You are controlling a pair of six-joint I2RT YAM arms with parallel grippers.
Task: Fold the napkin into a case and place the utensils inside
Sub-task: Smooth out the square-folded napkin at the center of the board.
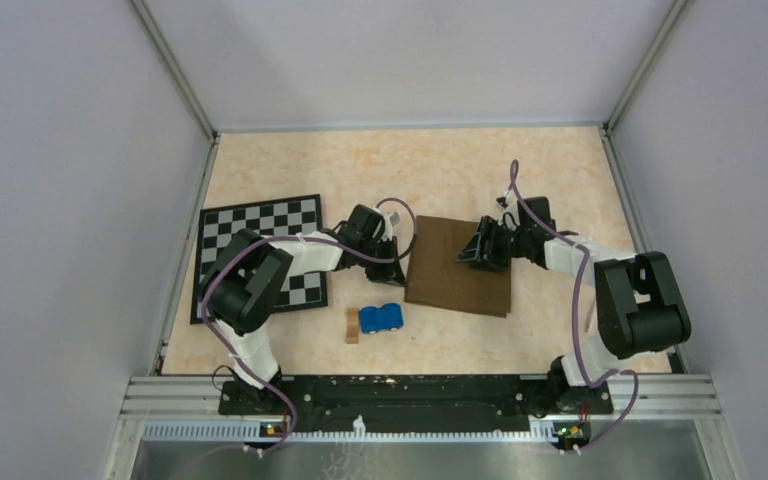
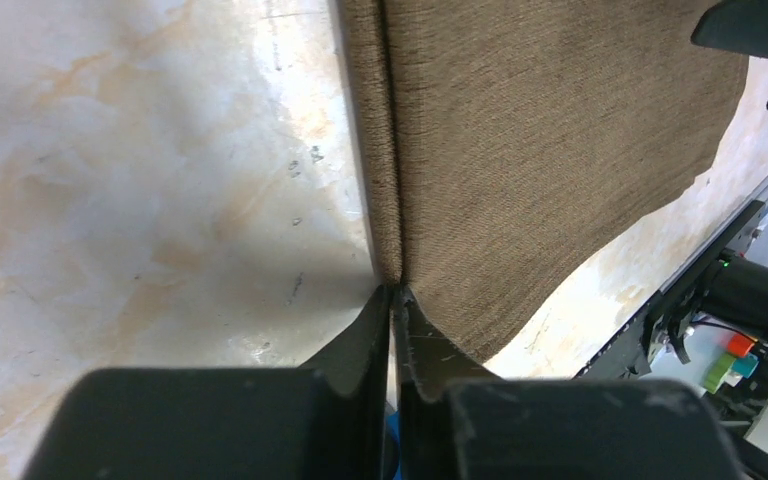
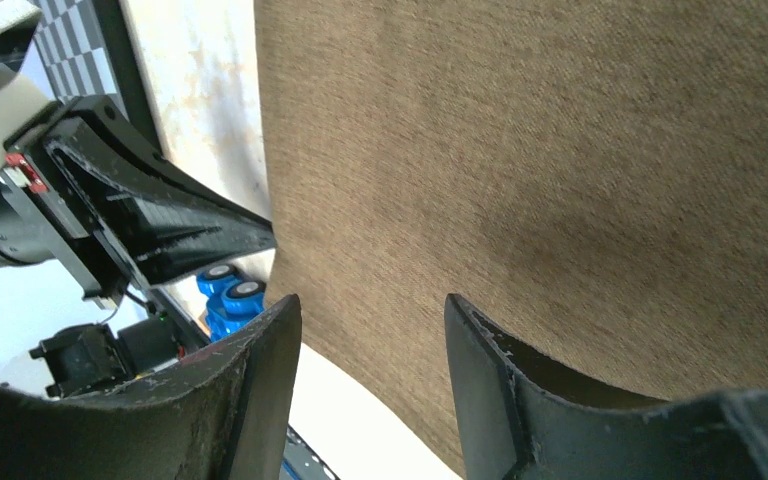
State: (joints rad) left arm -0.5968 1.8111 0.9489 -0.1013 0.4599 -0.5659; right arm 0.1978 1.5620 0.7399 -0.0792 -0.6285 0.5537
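The dark brown napkin (image 1: pixel 460 270) lies folded in layers mid-table. It also shows in the left wrist view (image 2: pixel 540 150) and the right wrist view (image 3: pixel 560 180). My left gripper (image 1: pixel 407 243) is at its left edge. In its own view (image 2: pixel 393 292) the jaws are shut, pinching the folded edge at the tips. My right gripper (image 1: pixel 470 255) hovers over the right part of the napkin. In its own view (image 3: pixel 372 305) the jaws stand open and empty, just above the cloth near its front edge. A utensil shows partly at the right, beside the right arm.
A black-and-white checkered mat (image 1: pixel 260 240) lies at the left under the left arm. A blue toy car (image 1: pixel 381 318) and a small tan wooden block (image 1: pixel 352 325) sit in front of the napkin's left corner. The car also shows in the right wrist view (image 3: pixel 228 295).
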